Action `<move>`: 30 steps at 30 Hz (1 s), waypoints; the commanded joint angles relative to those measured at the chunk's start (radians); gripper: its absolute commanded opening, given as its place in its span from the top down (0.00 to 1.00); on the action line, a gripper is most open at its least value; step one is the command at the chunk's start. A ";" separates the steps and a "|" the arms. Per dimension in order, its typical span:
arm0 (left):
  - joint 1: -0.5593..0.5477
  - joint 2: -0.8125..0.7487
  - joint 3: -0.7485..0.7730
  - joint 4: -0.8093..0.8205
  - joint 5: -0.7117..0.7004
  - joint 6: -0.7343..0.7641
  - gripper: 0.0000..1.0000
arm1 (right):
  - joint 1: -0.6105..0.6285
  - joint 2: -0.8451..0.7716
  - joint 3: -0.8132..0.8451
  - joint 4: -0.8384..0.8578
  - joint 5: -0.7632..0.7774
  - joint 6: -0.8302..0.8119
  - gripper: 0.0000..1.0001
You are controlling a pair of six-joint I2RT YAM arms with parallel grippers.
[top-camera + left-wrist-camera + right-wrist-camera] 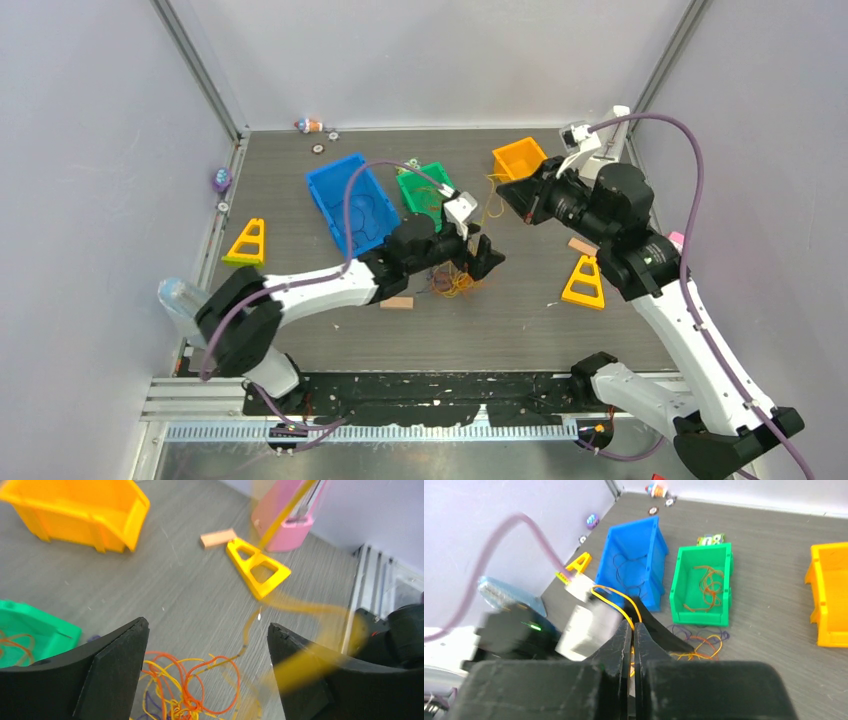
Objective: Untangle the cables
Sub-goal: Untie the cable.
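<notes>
- Your left fingers (117,665) are spread wide, well above the tangle (190,692). They hold nothing.
- Your right fingers (628,632) are pressed together. They pinch one yellow cable (619,594), up near the orange bin (505,155).
- Some cables look sorted. Dark ones lie in the blue bin (656,565). Orange ones lie in the green bin (699,615). I see none in the orange bin.
- Much is left, I think. The tangle sits on the desk (520,320) just in front of the green bin. Its orange, yellow and purple loops are mixed up.
- The yellow cable seems to run back into the tangle, so it is likely not free yet.
- Two yellow triangles (583,296) and two wood blocks (397,303) lie on the desk, apart from the tangle.
- Your left arm hangs over the loops and could catch them.
</notes>
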 commanded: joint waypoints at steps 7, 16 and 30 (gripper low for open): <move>-0.004 0.165 -0.115 0.241 0.026 -0.098 0.28 | 0.001 -0.065 0.184 0.028 0.396 0.072 0.95; -0.004 0.121 -0.315 0.281 0.009 -0.180 0.40 | -0.002 -0.071 0.308 0.031 0.766 -0.005 0.95; -0.004 -0.079 -0.584 0.190 -0.123 -0.260 0.49 | -0.011 0.089 0.574 0.013 0.904 -0.075 0.95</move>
